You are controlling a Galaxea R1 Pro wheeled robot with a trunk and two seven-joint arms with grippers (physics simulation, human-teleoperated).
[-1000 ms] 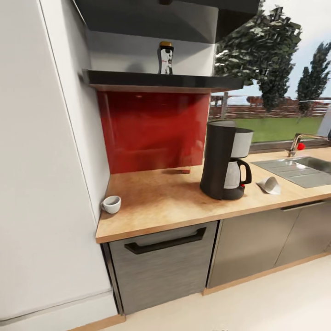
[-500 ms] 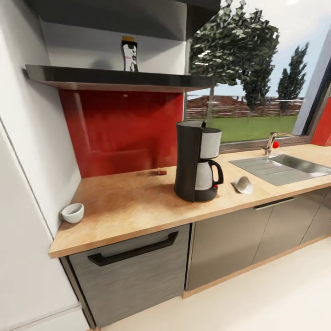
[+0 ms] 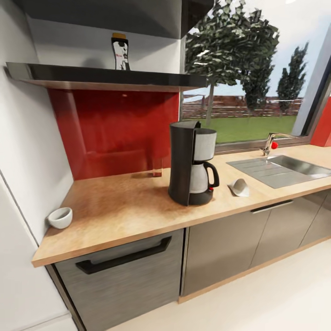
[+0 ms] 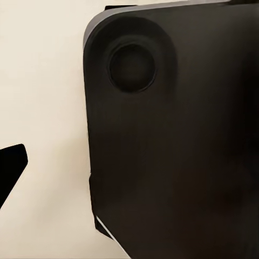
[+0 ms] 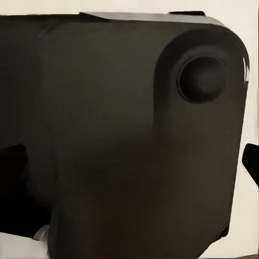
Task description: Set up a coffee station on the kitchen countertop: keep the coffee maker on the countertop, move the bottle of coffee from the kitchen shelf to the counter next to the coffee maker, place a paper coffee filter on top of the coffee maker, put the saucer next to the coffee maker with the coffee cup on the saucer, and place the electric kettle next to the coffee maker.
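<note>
The tall black coffee maker point(image 3: 191, 163) stands mid-countertop point(image 3: 119, 202) with its glass carafe facing right. High on the dark kitchen shelf point(image 3: 105, 76) stands the bottle of coffee point(image 3: 119, 51). A small white coffee cup point(image 3: 60, 217) sits at the counter's far left by the wall. The white paper coffee filter point(image 3: 240, 187) lies on the counter just right of the coffee maker. In the wrist views my left gripper point(image 4: 129, 172) and right gripper point(image 5: 129, 159) hang over a dark part of my own body, with fingertips point(image 5: 251, 162) at the picture edges and nothing held.
A steel sink point(image 3: 285, 168) with a faucet point(image 3: 269, 142) is set into the counter at the right, under a window. A red backsplash point(image 3: 115, 128) runs behind the counter. A white wall point(image 3: 23, 161) closes the left end. Grey drawer fronts point(image 3: 124, 271) sit below, pale floor in front.
The whole head view has shifted: the camera moved, so shelf, cup and coffee maker sit further left in the picture. Nothing on the counter itself has moved.
</note>
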